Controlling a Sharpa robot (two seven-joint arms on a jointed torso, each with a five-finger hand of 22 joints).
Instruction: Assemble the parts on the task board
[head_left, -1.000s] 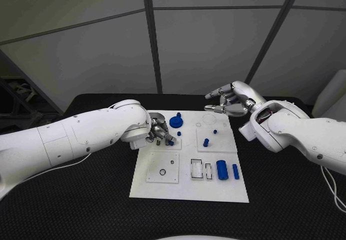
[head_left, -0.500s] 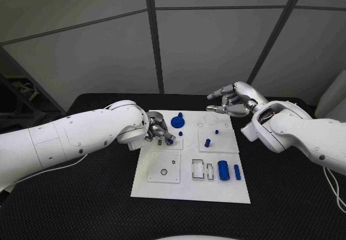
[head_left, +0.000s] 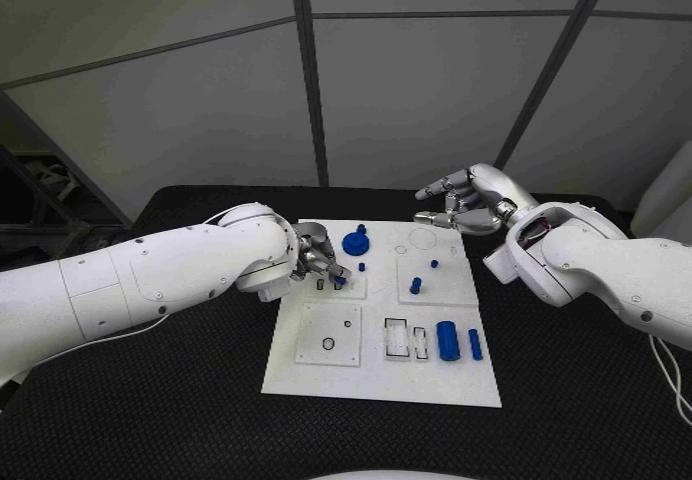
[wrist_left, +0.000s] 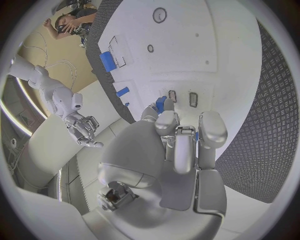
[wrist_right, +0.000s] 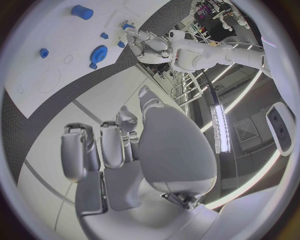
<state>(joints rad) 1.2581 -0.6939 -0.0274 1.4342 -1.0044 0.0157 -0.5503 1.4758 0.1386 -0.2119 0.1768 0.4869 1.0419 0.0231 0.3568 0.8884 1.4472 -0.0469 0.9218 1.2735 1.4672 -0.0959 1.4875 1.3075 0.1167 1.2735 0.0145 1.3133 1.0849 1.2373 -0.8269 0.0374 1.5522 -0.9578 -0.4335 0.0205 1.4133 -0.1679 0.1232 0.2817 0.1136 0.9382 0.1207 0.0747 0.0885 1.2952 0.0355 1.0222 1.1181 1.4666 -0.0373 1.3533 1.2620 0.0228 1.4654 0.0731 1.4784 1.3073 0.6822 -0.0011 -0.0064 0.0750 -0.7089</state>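
Left hand (head_left: 320, 266) is down over the far-left bit of the task board (head_left: 378, 382), fingers curled in around a small blue part (head_left: 340, 282) that sits right at its fingertips. In the left wrist view that part (wrist_left: 160, 104) pokes out just past the fingertips (wrist_left: 166, 123), next to two little slots on the board. Looks pinched, but tbh I can't tell if it's actually gripped or just touched.

Right hand (head_left: 462, 205) hovers off the board's far-right corner, fingers half curled, nothing in it afaict.

Handling guess: these parts are tiny hard plastic, super light, stiff, prob a bit slick. So a fingertip pinch on the sides, keeping it upright so it drops straight in. Too much squeeze and it'll pop out sideways.

Rest of the board: blue gear (head_left: 355, 241) near the far edge just beyond the left hand, small blue pegs (head_left: 414, 285) mid-board toward the right, a fat blue cylinder (head_left: 446, 340) and a thin blue pin (head_left: 473, 344) by the near-right corner.

Vs a sec ago: barely anything. Left hand has nudged a hair toward the board's left edge, still curled on the same spot. Right hand hasn't rly moved. Loose parts are all where they were.
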